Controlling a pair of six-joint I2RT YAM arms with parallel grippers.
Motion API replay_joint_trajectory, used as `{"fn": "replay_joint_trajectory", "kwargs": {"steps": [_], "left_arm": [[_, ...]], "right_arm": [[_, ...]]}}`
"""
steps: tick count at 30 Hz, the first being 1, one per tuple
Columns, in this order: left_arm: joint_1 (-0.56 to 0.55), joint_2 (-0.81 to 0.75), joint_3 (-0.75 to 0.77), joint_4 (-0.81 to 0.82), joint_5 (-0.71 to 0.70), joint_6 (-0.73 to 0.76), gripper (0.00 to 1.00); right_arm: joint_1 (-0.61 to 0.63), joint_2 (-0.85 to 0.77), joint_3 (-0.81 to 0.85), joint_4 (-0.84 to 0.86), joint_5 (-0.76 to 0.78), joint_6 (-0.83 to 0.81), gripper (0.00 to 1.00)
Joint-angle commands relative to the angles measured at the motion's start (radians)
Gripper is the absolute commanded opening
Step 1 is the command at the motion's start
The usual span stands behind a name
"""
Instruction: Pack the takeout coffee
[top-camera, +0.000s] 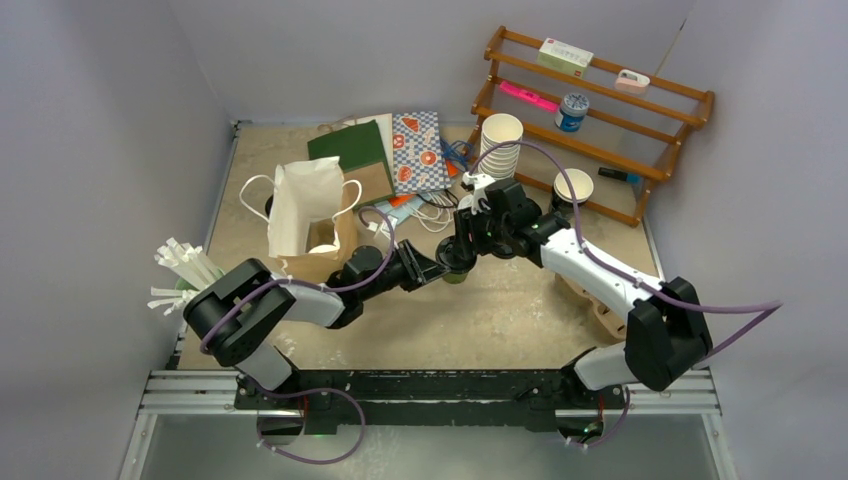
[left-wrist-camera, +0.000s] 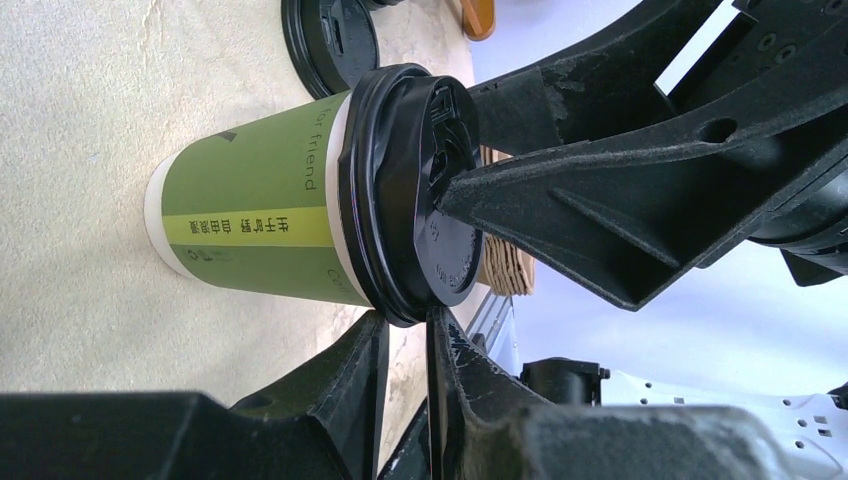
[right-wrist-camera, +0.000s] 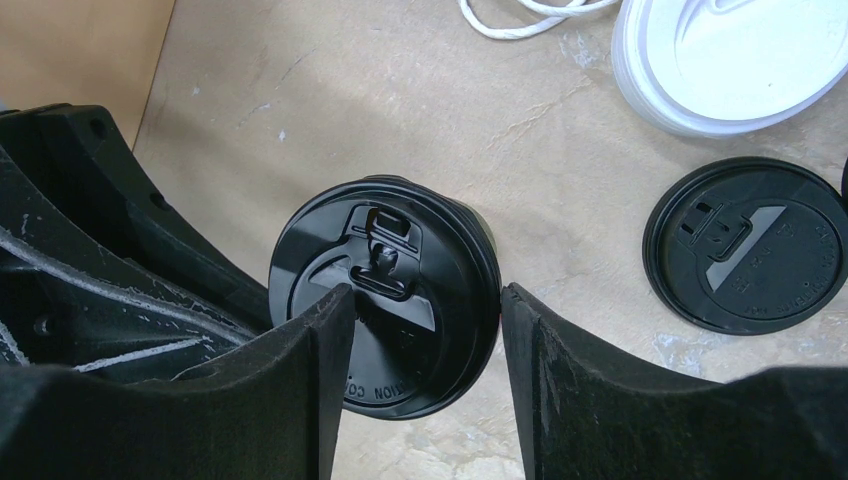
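From the bases at the near edge, both arms reach inward and meet at the middle of the sandy, stone-patterned table (right-wrist-camera: 400, 120). There the green paper cup (left-wrist-camera: 250, 215) with printed lettering stands upright, and it already wears a round black plastic lid (right-wrist-camera: 400, 250).

The left gripper (left-wrist-camera: 405, 330) comes in low from the side. Its jaws are drawn to a narrow slit, and the lid's rim dips between the tips. It appears to nip that rim, most likely to steady the cup against tipping or turning.

The right gripper (right-wrist-camera: 425, 330) comes from above with its jaws moderately apart. One finger lies on the lid's top near the sip tab, and the other sits just outside the rim, beside it rather than around it. That posture suits pressing down rather than lifting, so I judge the step in hand to be seating the lid fully. The lid looks slightly buckled at one side in the left wrist view, which fits that reading. Too hard a push could crush the paper wall.

Just beyond the cup a loose black lid (right-wrist-camera: 745, 245) lies flat, and a stack of white lids (right-wrist-camera: 730, 60) lies farther on, kept within reach for capping.

To the left and farther back stands an open white and brown paper bag (top-camera: 305, 215) with its mouth up, presumably where the cup will go. At the back are a stack of plain white cups (top-camera: 500, 145) and a slanted wooden rack (top-camera: 600, 100).
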Motion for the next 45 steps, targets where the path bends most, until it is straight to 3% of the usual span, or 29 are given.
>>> {"fn": "replay_joint_trajectory", "kwargs": {"steps": [1,8,14,24,27,32,37,39,42,45], "left_arm": [[0.006,0.05,-0.031,-0.093,-0.017,0.018,0.21],[0.007,0.034,-0.024,-0.102,-0.016,0.029,0.21],[0.007,-0.068,0.045,-0.265,-0.043,0.115,0.28],[0.011,-0.178,0.235,-0.56,-0.031,0.331,0.43],[0.02,-0.205,0.255,-0.613,-0.034,0.366,0.42],[0.04,-0.229,0.263,-0.652,-0.014,0.4,0.33],[0.041,-0.243,0.315,-0.747,-0.039,0.475,0.29],[0.041,-0.257,0.332,-0.778,-0.056,0.507,0.29],[0.041,-0.294,0.352,-0.825,-0.092,0.557,0.29],[0.041,-0.319,0.371,-0.868,-0.111,0.585,0.27]], "right_arm": [[0.007,0.005,0.026,-0.016,0.004,-0.002,0.58],[0.007,0.004,0.041,-0.028,0.009,0.002,0.58],[0.007,-0.034,0.094,-0.063,0.037,0.014,0.6],[0.007,-0.08,0.118,-0.128,0.094,0.013,0.98],[0.007,-0.094,0.108,-0.135,0.132,0.01,0.97],[0.005,-0.1,0.097,-0.161,0.144,0.076,0.83],[0.004,-0.091,0.071,-0.13,0.079,0.108,0.82],[0.005,-0.08,0.082,-0.126,0.084,0.103,0.85],[0.024,-0.063,0.112,-0.147,0.115,0.058,0.98],[0.043,-0.045,0.135,-0.162,0.172,0.05,0.98]]}}
